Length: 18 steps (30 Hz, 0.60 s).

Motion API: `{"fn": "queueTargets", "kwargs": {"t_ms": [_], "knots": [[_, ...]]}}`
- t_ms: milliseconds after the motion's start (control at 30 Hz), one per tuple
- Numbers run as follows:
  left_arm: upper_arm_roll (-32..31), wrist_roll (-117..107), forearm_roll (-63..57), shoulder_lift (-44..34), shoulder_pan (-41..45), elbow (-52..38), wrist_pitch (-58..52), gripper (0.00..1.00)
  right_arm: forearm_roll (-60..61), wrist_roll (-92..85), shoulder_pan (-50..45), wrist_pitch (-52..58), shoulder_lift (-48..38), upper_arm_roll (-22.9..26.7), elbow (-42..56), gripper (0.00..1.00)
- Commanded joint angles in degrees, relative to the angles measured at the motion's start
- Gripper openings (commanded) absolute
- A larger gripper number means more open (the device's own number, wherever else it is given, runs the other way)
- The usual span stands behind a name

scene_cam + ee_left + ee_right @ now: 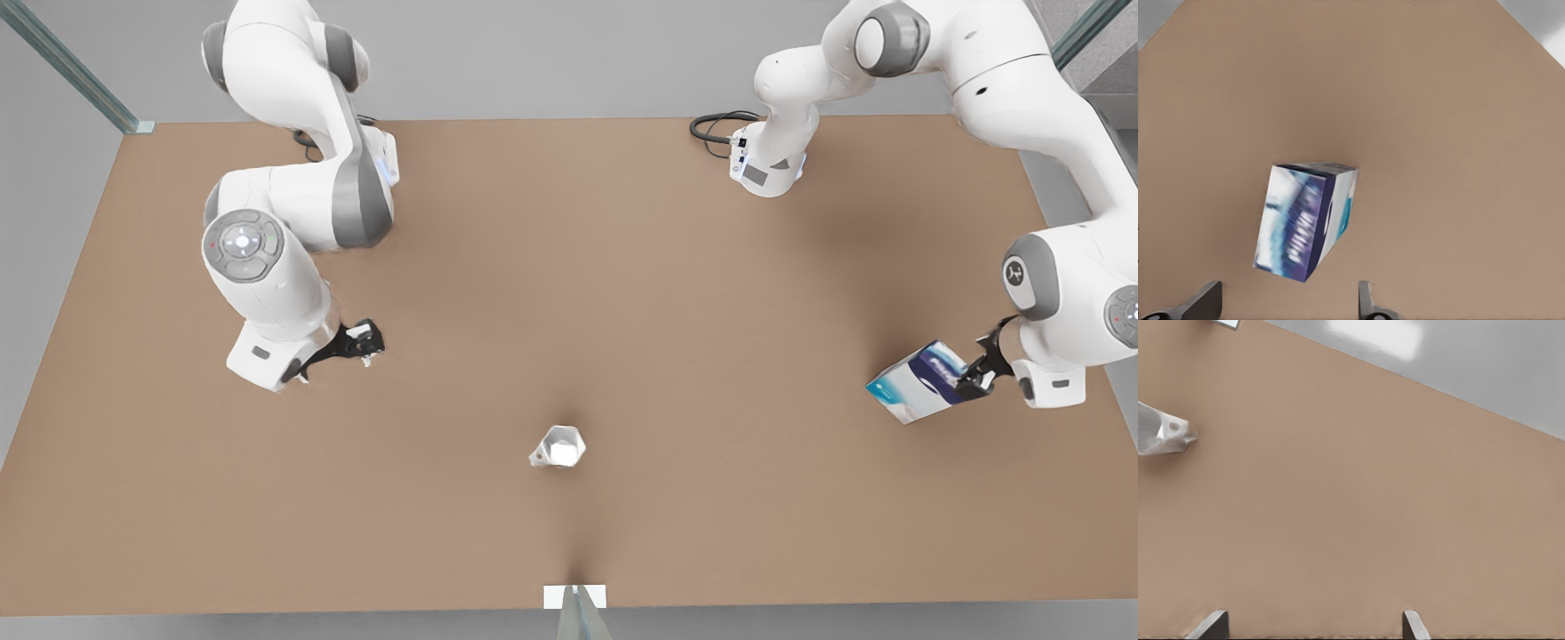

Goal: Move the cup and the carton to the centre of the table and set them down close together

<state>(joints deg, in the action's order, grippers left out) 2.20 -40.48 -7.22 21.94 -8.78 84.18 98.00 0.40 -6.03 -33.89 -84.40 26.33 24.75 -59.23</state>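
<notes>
Carton sat tilted near the front view's right edge of the worktop, far from the centre. Its long axis ran towards the left gripper, teal end pointing away. Left fingers were apart, not clamped. Risk: closing on the skewed box could pinch a corner and twist or topple it. Cup sat mid-worktop and looked upright. Right gripper waited well apart from the cup, fingers spread.
</notes>
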Motion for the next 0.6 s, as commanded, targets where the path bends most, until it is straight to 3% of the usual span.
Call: {"fn": "queueTargets", "kwargs": {"t_ms": [0, 33, 100, 133, 300, 467, 567], "knots": [[0.0, 0.0, -0.3, -0.1, 0.1, 0.3, 0.0, 0.99, -1.5, 0.3, 2.3, -0.2, -2.8, -2.9, -3.2, 1.00], [0.0, 0.0, -0.2, -0.3, -0.1, 1.2, 0.4, 0.99, -8.1, 1.6, 13.1, -0.7, -8.7, -15.5, -8.2, 1.00], [-0.2, 0.1, 0.1, -0.1, -2.4, 2.0, 0.6, 0.99, -11.6, 3.4, 27.5, -3.9, -15.7, -29.1, -16.9, 1.00], [-0.5, 0.9, 0.9, -0.3, -4.7, 2.7, 2.4, 0.99, -11.9, 5.1, 30.5, -4.5, -17.5, -32.0, -19.1, 1.00], [-3.9, 2.8, 4.7, -0.9, -8.0, 6.0, 6.9, 0.99, -12.0, 7.6, 30.0, -4.6, -16.0, -32.0, -19.1, 1.00], [-4.0, 2.2, 5.8, -6.1, -7.4, 14.6, 9.9, 0.99, -11.2, 7.5, 30.0, -5.2, -14.4, -32.0, -18.2, 1.00], [-4.0, 2.2, 5.8, -5.8, -7.8, 14.9, 10.0, 0.99, -11.2, 7.5, 30.0, -5.2, -14.3, -32.0, -18.1, 1.00]]}}
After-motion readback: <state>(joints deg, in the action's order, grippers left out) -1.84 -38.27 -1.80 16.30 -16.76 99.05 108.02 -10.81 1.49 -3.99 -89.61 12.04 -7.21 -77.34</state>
